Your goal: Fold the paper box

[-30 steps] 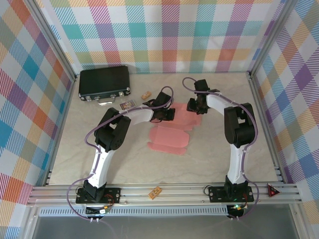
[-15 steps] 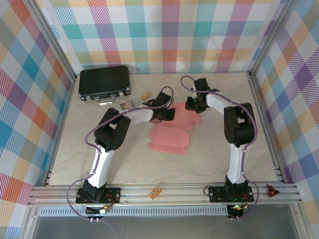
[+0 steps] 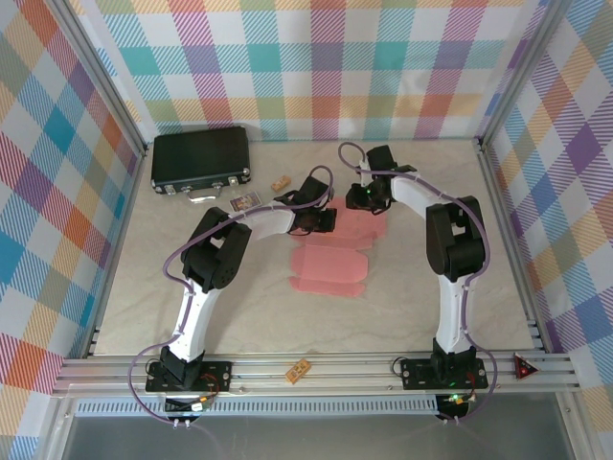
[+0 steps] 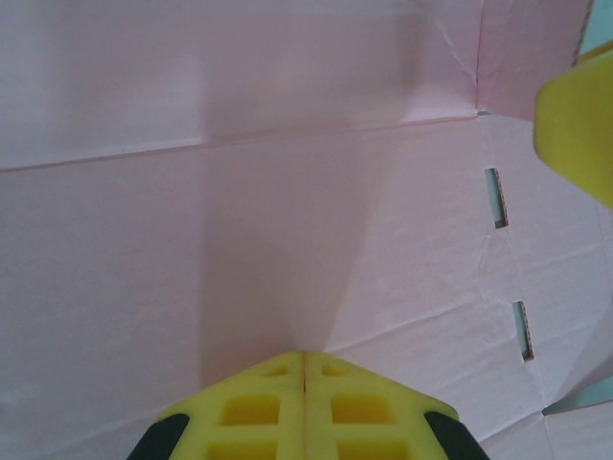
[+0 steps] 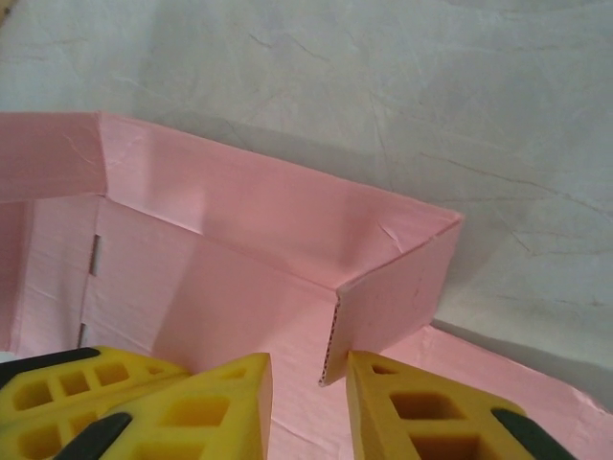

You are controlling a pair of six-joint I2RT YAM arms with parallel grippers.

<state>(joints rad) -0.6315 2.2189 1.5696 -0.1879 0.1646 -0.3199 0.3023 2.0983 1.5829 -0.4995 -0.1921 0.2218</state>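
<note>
right pincer point(image 5: 308, 374) shifted left, straddling paper box point(image 5: 220, 278) flap.

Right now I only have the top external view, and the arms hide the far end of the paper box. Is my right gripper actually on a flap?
Observer: From the right wrist camera, the right gripper is open. The cut edge of an upright side flap of the paper box sits between its fingers, not pinched.
Operator: And the left gripper, is it holding anything?
Observer: The left wrist camera shows the left gripper shut, fingertips together. It appears to press down on the flat panel beside two slots, not pinching card.
</note>
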